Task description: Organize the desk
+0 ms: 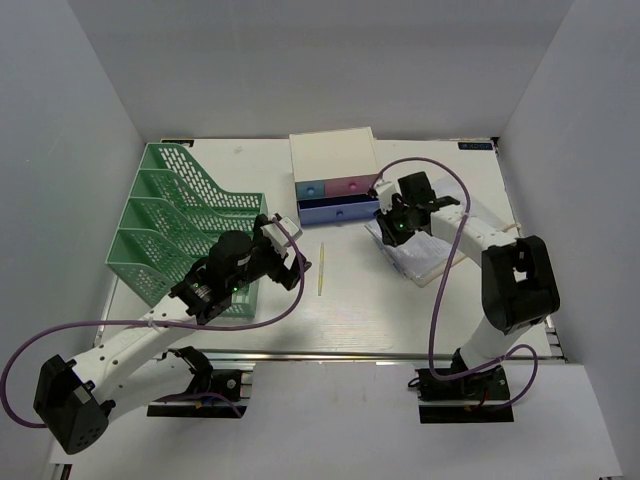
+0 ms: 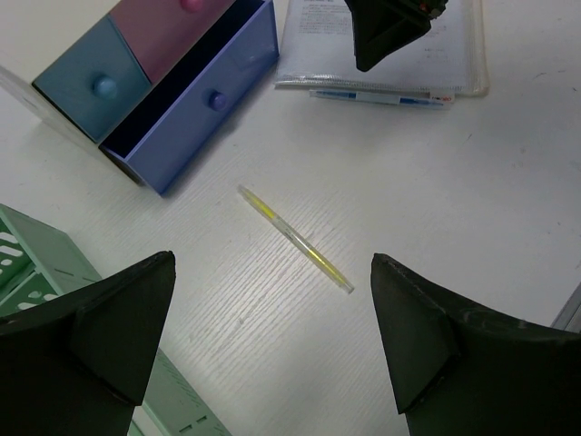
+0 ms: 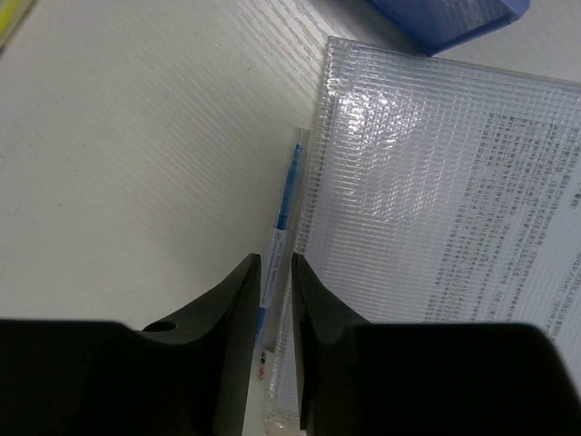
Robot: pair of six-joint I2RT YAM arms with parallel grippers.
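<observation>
Right pincer up close, closing over the blue pen lying just left of the pouch, mid-right of the top view, while the left pincer gapes wide over the yellow pen at centre, all on the off-white bench filling the middle between grey walls.
</observation>
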